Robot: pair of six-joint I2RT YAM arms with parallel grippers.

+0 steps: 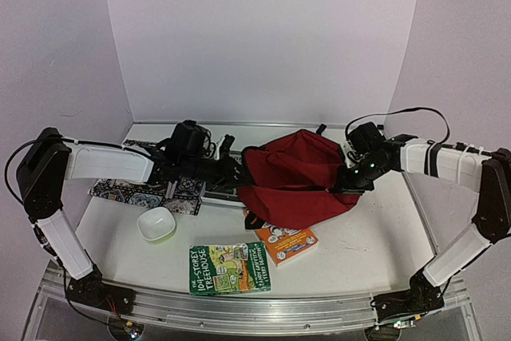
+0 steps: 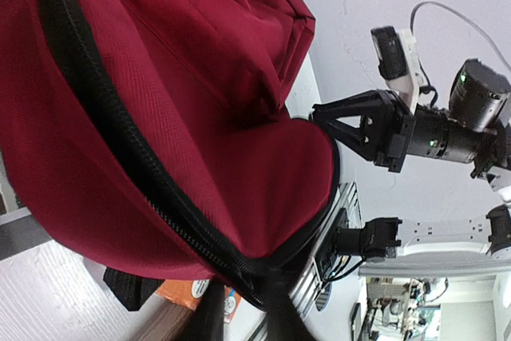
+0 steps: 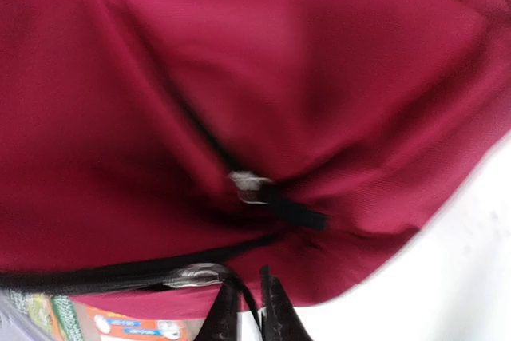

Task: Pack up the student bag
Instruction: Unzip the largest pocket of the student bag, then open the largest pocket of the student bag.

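Soft, floppy student bag, centre frame; left gripper and right gripper each pinch its zipper rim, likely the firmest hold.

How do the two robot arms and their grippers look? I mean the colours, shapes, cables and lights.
The left arm and the right arm have white, boxy links joined by black, rounded joints. The left gripper and the right gripper are black, each with two tapering fingers. Small green lights glow near the right wrist. A black cable arcs over the right arm.
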